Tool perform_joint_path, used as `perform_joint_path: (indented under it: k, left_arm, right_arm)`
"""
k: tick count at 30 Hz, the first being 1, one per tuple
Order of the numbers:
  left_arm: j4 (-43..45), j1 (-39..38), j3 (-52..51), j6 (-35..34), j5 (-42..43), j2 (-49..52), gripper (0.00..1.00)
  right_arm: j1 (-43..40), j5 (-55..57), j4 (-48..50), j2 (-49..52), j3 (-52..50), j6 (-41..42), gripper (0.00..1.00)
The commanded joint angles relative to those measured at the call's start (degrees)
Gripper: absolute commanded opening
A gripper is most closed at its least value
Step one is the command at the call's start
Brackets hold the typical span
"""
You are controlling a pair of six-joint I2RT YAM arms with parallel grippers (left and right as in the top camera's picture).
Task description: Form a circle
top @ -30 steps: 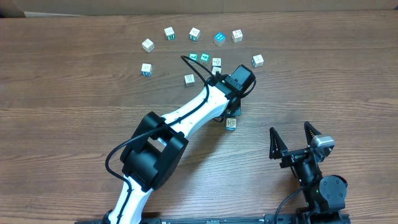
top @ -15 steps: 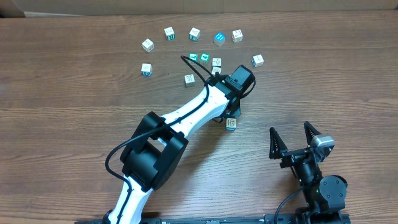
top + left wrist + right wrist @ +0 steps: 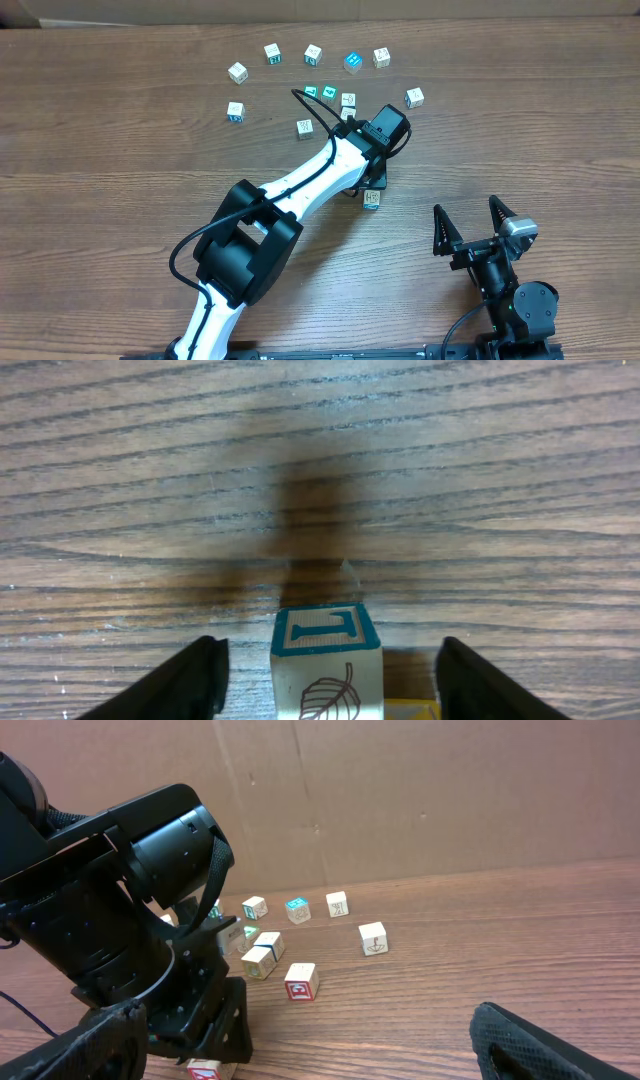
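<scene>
Around a letter block [image 3: 325,632], the left end effector [image 3: 330,672] has its fingers spread apart, not touching it. Off to that block's right, the right end effector [image 3: 466,212] is spread wide.

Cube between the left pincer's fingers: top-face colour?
Cube: white with a dark leaf drawing; left wrist view.
</scene>
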Motion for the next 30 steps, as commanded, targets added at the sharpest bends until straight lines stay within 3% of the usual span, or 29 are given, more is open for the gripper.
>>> perform_joint_path:
  k: [1, 11, 20, 30]
  left_arm:
    - [-0.9, 1.2, 3.0, 0.5, -0.6, 1.0, 0.71]
    - [-10.7, 12.9, 15.5, 2.2, -0.5, 0.8, 0.82]
    - [-23.5, 28.2, 16.2, 4.1, -0.7, 0.8, 0.84]
    - [-27.6, 42.3, 16.1, 4.3, -0.6, 0.8, 0.9]
  right_arm:
    - [-0.1, 0.1, 0.2, -0.6, -0.6, 0.1, 1.0]
    - [-0.1, 0.1, 0.2, -0.6, -0.6, 0.1, 1.0]
    - [-0.1, 0.1, 0.2, -0.6, -0.6, 0.2, 1.0]
    - [-0.1, 0.1, 0.2, -0.6, -0.6, 0.1, 1.0]
